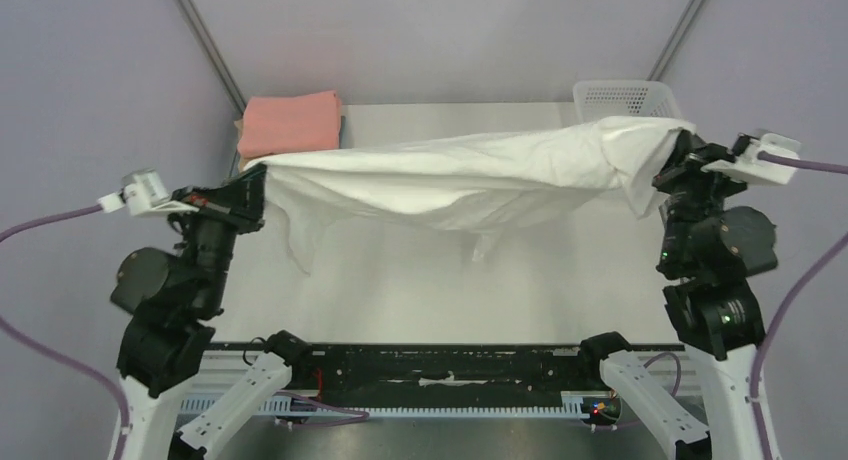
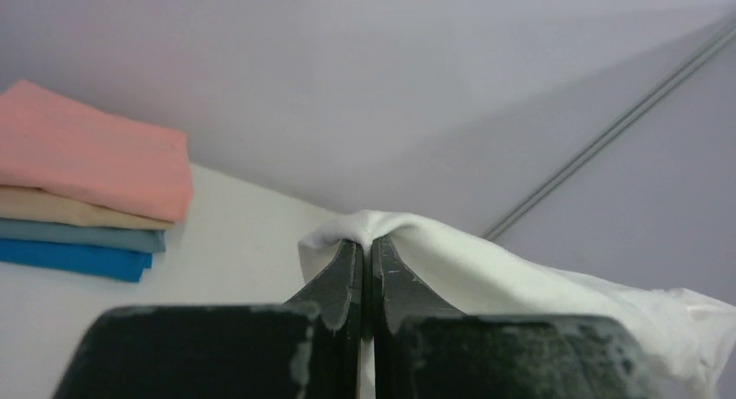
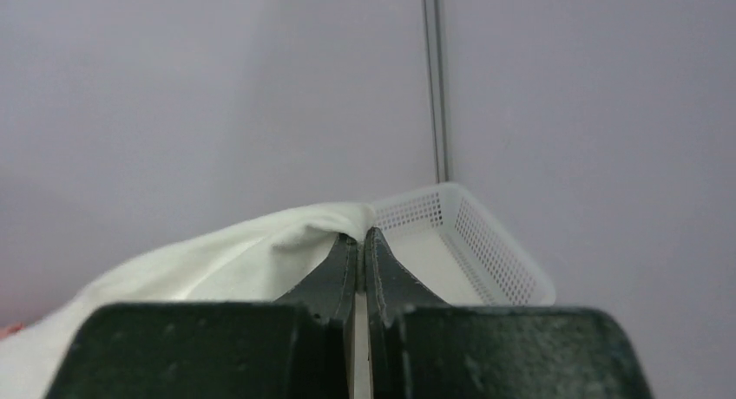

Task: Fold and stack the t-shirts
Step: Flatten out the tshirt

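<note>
White shirt [image 1: 450, 180] hangs stretched in the air over the surface [image 1: 400, 300] | left claw [image 1: 258, 183] pinches one end, right claw [image 1: 670, 165] pinches the other | step: spreading | next, I think: lay it flat, no wrinkles

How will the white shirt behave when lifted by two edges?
Probably floppy: between the left gripper and right gripper, the white shirt sags and folds hang down. Likely light: two small pinches carry it. Gripped only at edges, it may slip.
</note>
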